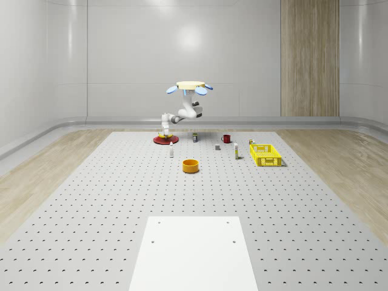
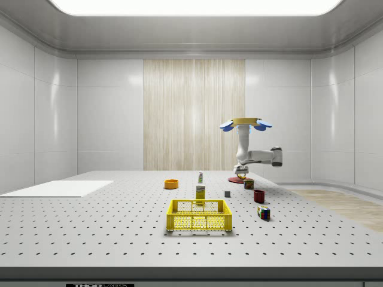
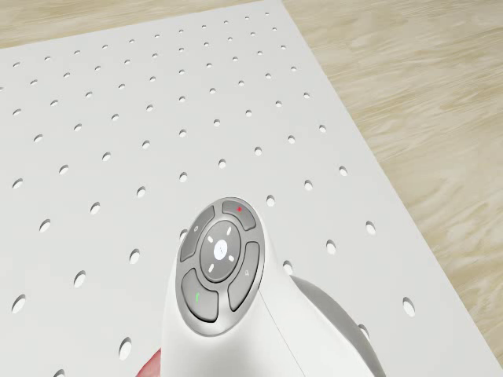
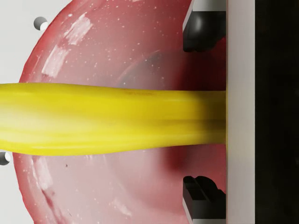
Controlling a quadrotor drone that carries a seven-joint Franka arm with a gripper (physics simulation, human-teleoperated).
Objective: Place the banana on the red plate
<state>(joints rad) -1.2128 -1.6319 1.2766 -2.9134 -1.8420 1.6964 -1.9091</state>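
— Pegboard (image 1: 121, 200), white and dotted with holes, tops a table in a pale room. What are the fingers (image 4: 201, 28) doing?

— They stand apart. In the wrist view one dark pad sits on each side of the banana (image 4: 103, 119), with a strip of plate showing between each pad and the fruit, so neither pad touches it.

— Which way does the banana lie?

— Its long axis runs straight across the gripper (image 4: 201, 114), at right angles to the line from one finger to the other. One end is by the gripper's pale body. The other reaches out past the plate's rim, over the board.

— And the plate (image 4: 93, 42)?

— Red and glossy, right beneath the banana. I cannot tell whether the fruit rests on it or hangs just above it.

— Further out?

— In the whole-scene view the gripper (image 1: 165, 130) points down over the plate (image 1: 163, 140) at the far side of the board. The arm (image 1: 188, 112) bends up from there toward that view's right, to the drone (image 1: 190, 86). The drone hovers over the board, beside the plate and not directly above it. The side view has the drone (image 2: 245, 122) well up, with the gripper (image 2: 242, 174) just over the plate (image 2: 234, 180).

— Anything else on the board?

— A bowl (image 1: 191, 165), orange, nearer the camera. A mug (image 1: 226, 139), red, to the whole-scene view's right of the plate. A basket (image 1: 265, 155), yellow, farther right. A sheet (image 1: 194, 254), plain white, at the near edge.
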